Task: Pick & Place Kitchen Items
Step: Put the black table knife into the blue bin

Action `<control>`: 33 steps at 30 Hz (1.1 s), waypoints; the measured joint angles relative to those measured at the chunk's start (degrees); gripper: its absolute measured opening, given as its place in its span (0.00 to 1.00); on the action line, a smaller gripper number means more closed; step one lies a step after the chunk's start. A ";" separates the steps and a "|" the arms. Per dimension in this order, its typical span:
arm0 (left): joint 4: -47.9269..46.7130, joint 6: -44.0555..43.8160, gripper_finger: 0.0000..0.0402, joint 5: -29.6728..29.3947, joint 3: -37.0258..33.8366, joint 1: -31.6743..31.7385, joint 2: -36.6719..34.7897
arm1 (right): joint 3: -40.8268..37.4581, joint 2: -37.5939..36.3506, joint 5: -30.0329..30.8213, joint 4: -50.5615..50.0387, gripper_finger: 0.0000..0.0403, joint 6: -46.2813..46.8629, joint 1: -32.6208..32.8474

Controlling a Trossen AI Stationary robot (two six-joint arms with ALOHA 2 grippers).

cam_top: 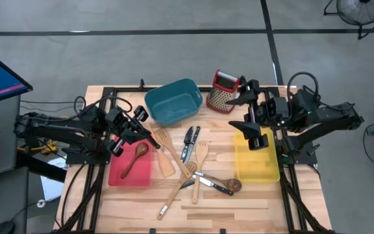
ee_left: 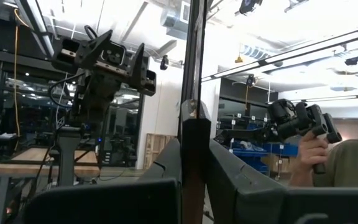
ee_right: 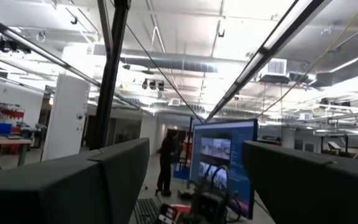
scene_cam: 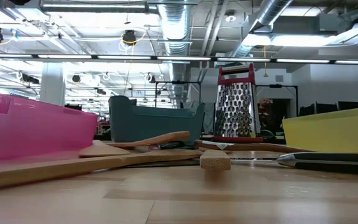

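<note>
hovering over the yellow bin (cam_top: 257,162), right gripper (cam_top: 249,132) gapes empty; left gripper (cam_top: 149,133) clamped.

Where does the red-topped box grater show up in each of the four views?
High view: box grater stands at the table's far edge, between the teal bin and the right gripper.
Low view: grater upright right of centre, right of the teal bin.
Left wrist view: not in it.
Right wrist view: not in it.
Shared landmark: the teal bin beside it.
</note>
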 joint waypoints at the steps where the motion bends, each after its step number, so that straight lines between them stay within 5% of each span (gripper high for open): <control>1: 0.00 0.01 0.04 0.00 0.01 0.01 0.00 | 0.00 0.00 0.00 0.38 0.66 -0.02 -0.02; 10: 0.00 0.07 0.05 -0.26 0.00 0.01 0.00 | 0.00 0.00 0.00 2.82 0.66 -1.37 -0.02; 33: -0.02 0.23 0.05 -12.13 0.00 0.02 0.00 | 0.00 -0.15 -4.45 9.86 0.66 1.08 3.77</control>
